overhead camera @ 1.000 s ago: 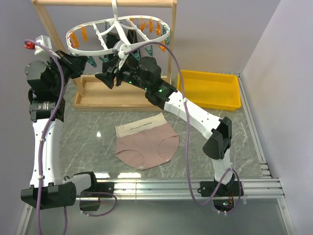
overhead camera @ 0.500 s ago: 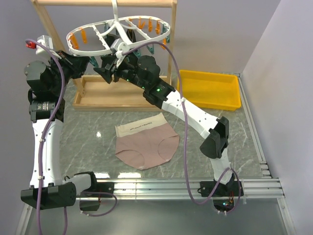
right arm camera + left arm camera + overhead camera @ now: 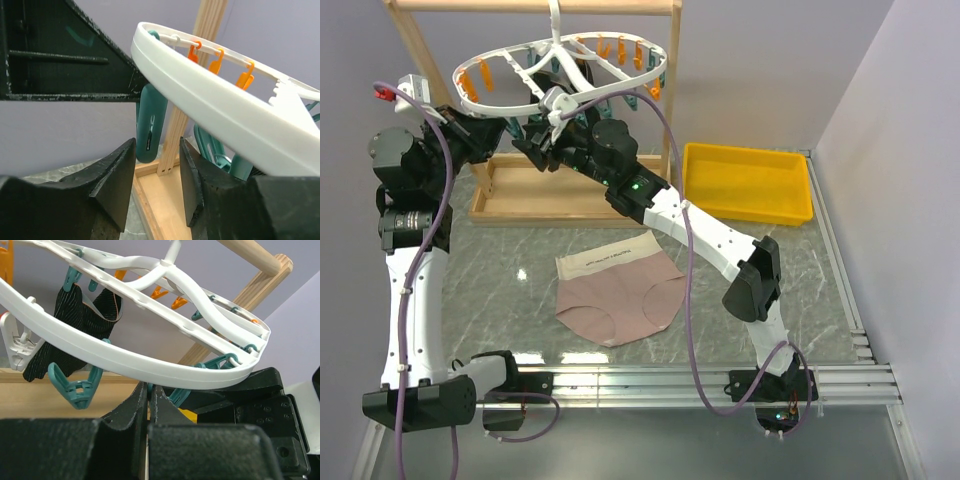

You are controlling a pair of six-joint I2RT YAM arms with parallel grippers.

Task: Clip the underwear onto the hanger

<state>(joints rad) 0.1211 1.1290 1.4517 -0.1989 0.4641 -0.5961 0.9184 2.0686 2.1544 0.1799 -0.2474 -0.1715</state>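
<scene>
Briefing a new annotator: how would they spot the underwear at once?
On the marble table, before the wooden rack, one garment lies flat. It is the underwear: dusty pink with a beige waistband, unlike the black garment up on the hanger.

The grey marbled table (image 3: 520, 262) carries the underwear (image 3: 620, 297), lying flat near the middle (beige waistband toward the back), a yellow tray (image 3: 750, 213) at back right, and a wooden rack (image 3: 560, 212) at back left.

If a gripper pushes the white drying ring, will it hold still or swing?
Probably swings: the hanger hangs by one hook from the wooden bar. Likely light, being thin open plastic. Its clothespins dangle loosely and would probably wobble.
</scene>
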